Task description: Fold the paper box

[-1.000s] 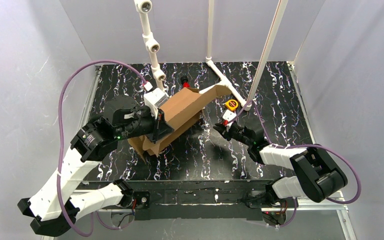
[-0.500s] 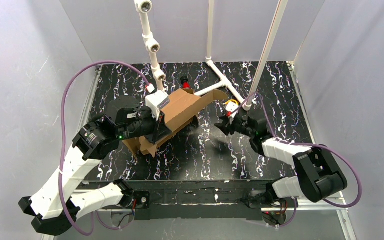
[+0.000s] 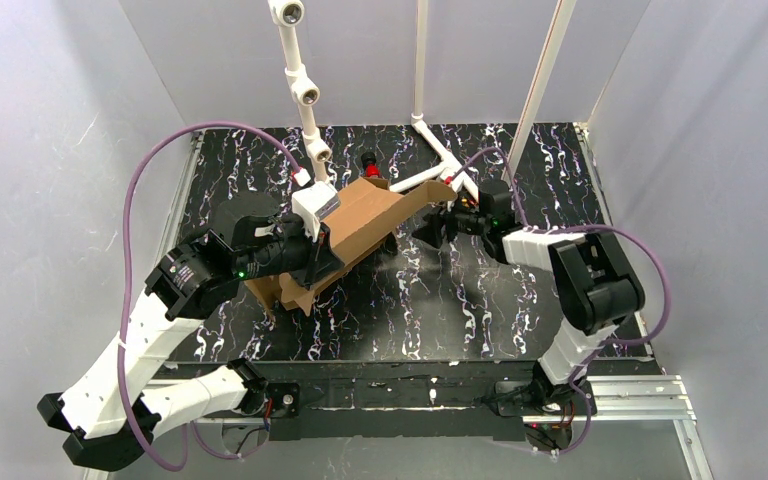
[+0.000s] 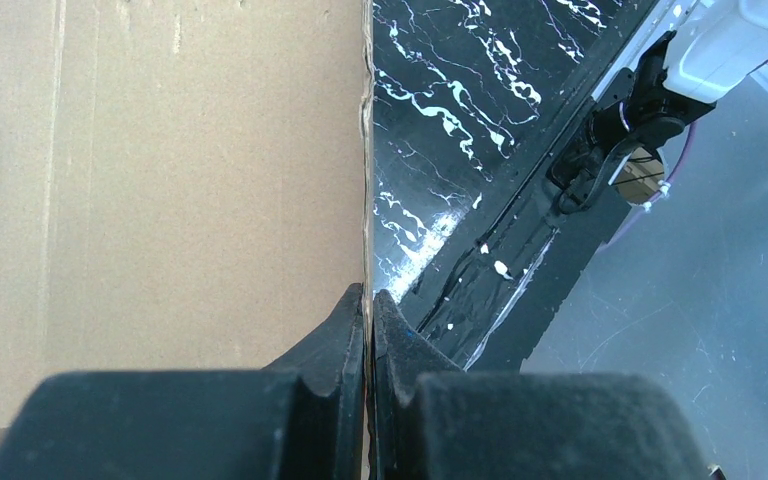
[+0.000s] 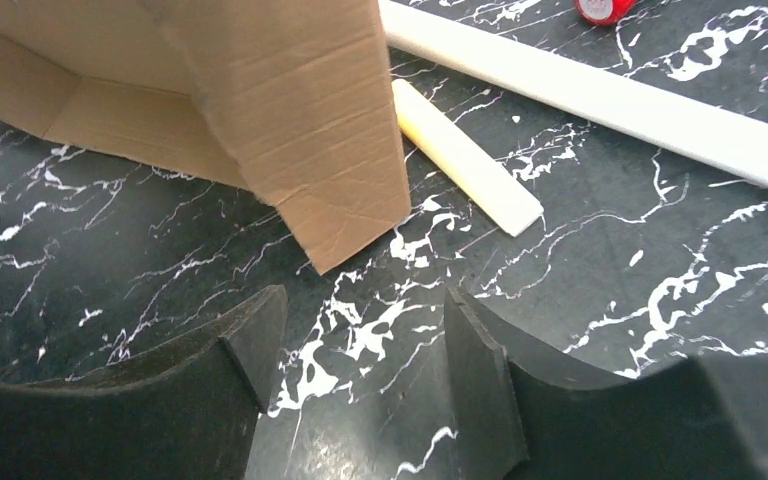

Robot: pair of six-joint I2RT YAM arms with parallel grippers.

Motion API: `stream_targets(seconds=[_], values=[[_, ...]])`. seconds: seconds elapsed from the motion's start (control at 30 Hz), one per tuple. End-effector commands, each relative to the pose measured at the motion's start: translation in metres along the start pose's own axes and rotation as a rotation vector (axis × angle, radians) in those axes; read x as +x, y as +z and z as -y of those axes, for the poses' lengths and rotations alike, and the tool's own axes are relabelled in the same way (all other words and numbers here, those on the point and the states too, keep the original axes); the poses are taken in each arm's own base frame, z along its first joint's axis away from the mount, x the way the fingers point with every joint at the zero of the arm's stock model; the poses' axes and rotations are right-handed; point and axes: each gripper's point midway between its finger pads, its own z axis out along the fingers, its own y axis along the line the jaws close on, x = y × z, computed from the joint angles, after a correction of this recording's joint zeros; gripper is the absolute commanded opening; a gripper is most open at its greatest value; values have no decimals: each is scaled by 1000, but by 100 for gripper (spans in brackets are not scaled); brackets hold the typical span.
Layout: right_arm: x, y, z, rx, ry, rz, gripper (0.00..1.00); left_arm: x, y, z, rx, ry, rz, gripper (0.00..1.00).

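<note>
Black white-veined table [image 3: 440, 310], grey walls [image 3: 50, 100], left hand [image 4: 368, 300] pinching paper box [image 4: 160, 180], right hand [image 5: 362, 305] parted.

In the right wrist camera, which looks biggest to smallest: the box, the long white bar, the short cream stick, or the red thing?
1. box
2. long white bar
3. short cream stick
4. red thing, cut off by the picture's edge, so unsure

The box is nearest the camera, which makes it look bigger.
</note>
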Motion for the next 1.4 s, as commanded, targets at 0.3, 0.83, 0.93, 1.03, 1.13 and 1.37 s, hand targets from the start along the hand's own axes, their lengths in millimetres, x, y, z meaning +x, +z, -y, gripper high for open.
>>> stream_targets(seconds=[0.3,0.83,0.93,1.03,1.13,1.37], values=[[-45,44,-8,-206,89,173,76,1,-8,10,50,8,5,0],[-45,62,-12,-325,0,239,89,-3,-9,18,94,12,11,0],[-46,63,-13,-354,-27,241,89,-3,-9,19,100,15,11,0],[-48,64,-13,-370,-61,247,88,-4,-8,20,106,17,12,0],[-50,65,-12,-376,-86,250,85,-6,-8,21,112,19,16,0],[-51,67,-24,-402,-117,267,75,-11,-6,21,117,26,29,0]])
